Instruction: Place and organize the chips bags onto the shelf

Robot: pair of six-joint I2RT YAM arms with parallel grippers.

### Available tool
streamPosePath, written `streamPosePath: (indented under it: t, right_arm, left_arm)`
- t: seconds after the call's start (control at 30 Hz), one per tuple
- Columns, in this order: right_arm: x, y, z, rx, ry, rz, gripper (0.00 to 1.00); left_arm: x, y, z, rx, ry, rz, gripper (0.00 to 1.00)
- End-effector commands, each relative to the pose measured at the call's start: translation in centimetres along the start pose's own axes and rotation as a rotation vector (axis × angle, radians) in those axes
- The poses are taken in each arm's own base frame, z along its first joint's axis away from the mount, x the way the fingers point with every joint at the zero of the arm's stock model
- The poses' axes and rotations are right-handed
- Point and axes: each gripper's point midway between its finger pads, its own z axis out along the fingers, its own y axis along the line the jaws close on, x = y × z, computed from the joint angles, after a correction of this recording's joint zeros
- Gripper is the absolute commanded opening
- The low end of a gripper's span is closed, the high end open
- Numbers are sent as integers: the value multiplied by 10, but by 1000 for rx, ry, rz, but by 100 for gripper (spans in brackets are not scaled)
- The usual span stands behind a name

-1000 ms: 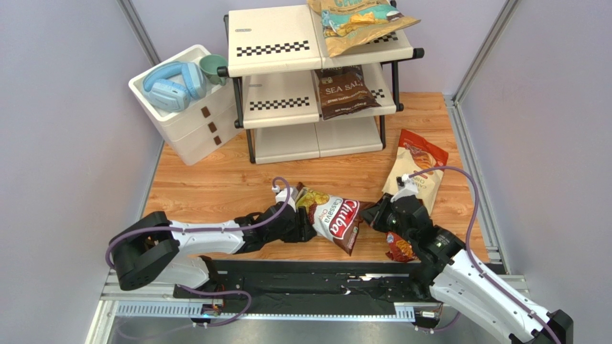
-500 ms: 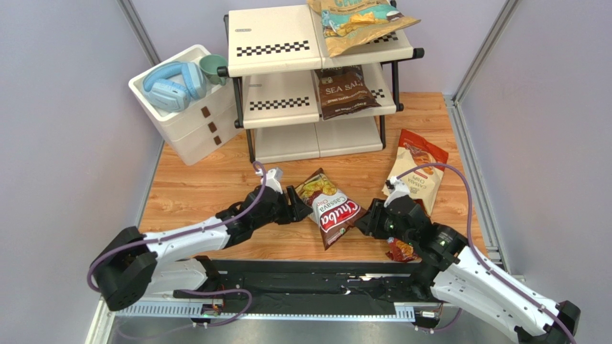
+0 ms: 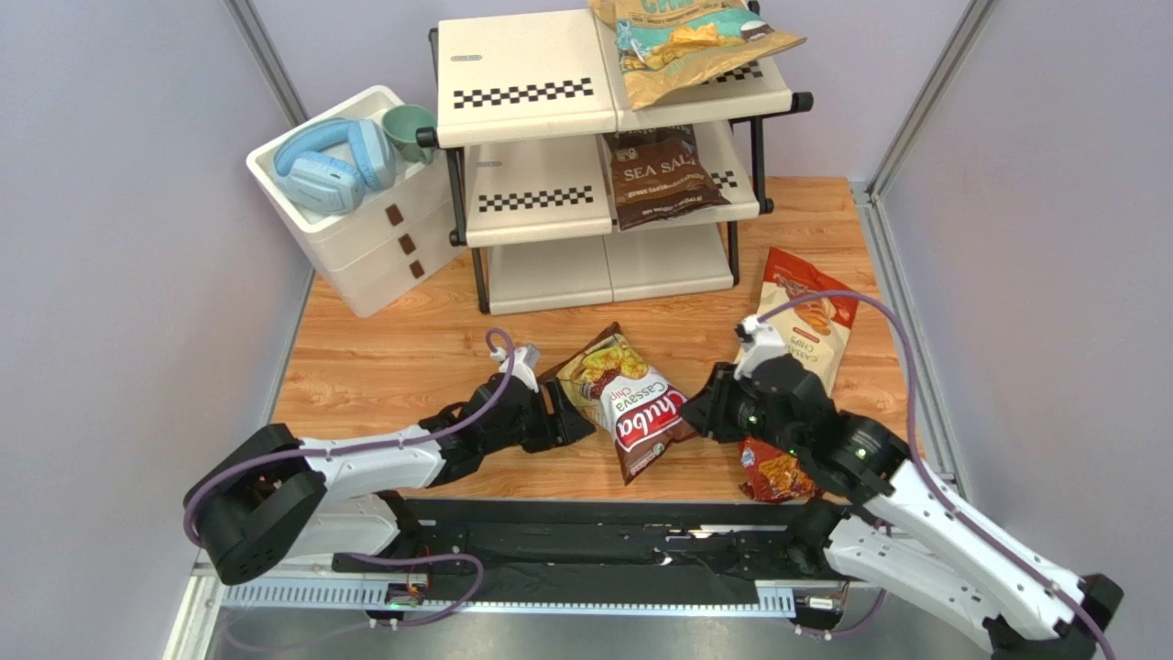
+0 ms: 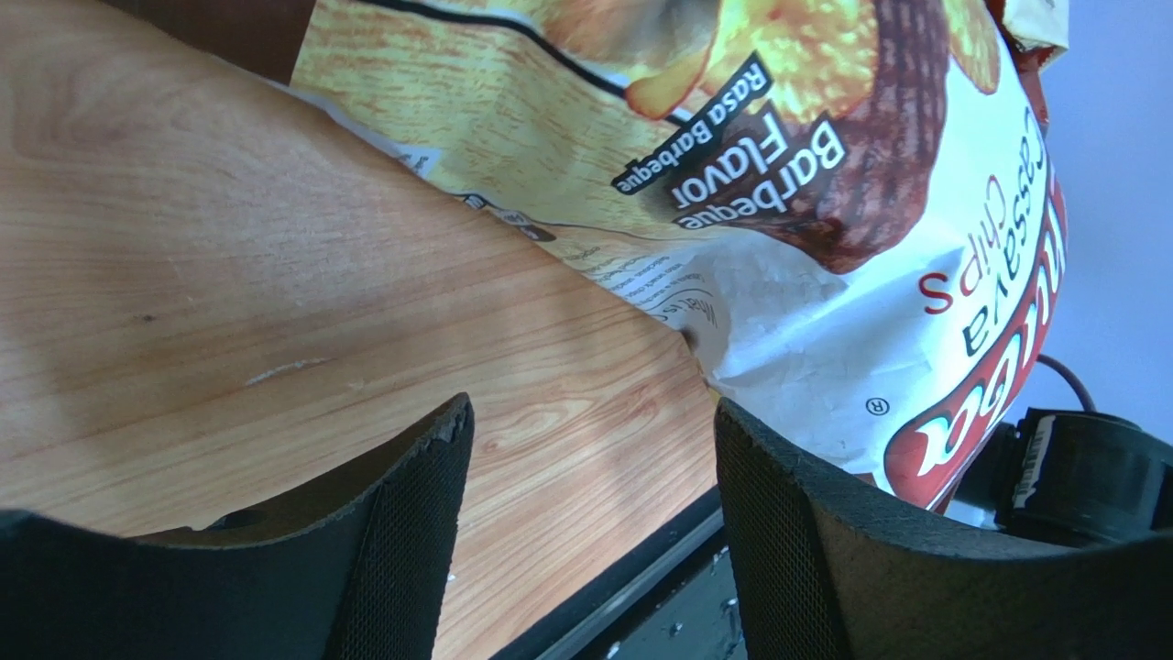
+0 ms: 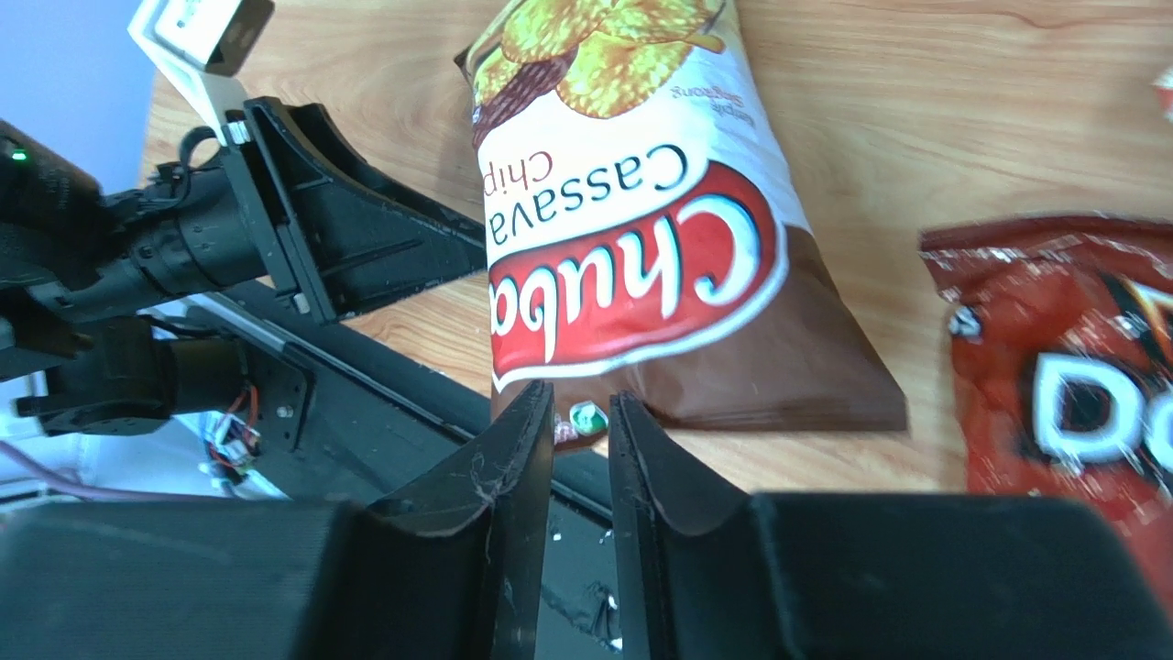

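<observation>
The white-red Chuba bag lies between my two grippers near the table's front edge; it also shows in the left wrist view and the right wrist view. My left gripper is open and empty just left of it, jaws wide apart. My right gripper is slightly open and empty above the bag's lower edge. The red Doritos bag lies under my right arm. The cream bag with red-orange top lies at the right. The tan-and-teal bag and Sea Salt bag are on the shelf.
A white three-drawer box stands left of the shelf with blue headphones and a green cup on top. A black rail runs along the table's front edge. Grey walls close in both sides.
My left gripper has let go of the Chuba bag and drawn back to the left. The bag has swung more upright on the table, with my right gripper now raised above its lower edge.
</observation>
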Motion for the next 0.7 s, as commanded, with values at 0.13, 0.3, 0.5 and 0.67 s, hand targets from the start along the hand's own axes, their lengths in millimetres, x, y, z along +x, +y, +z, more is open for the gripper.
streamPosePath:
  t: [0.13,0.3,0.5,0.67]
  right_arm:
    - [-22,50,55,-146,5,-105,24]
    - [-18,53,84,-138,44,-119,24]
    - [20,44,109,-129,149,-95,23]
    - [68,29,126,-81,247,-110,22]
  left_arm:
    - [-8,-4,-15,35,-65,-52,70]
    - [-4,10,-27,10,-83,-58,70]
    - [0,15,-31,37,-99,-80,71]
    - [0,17,-28,28,-101,-79,71]
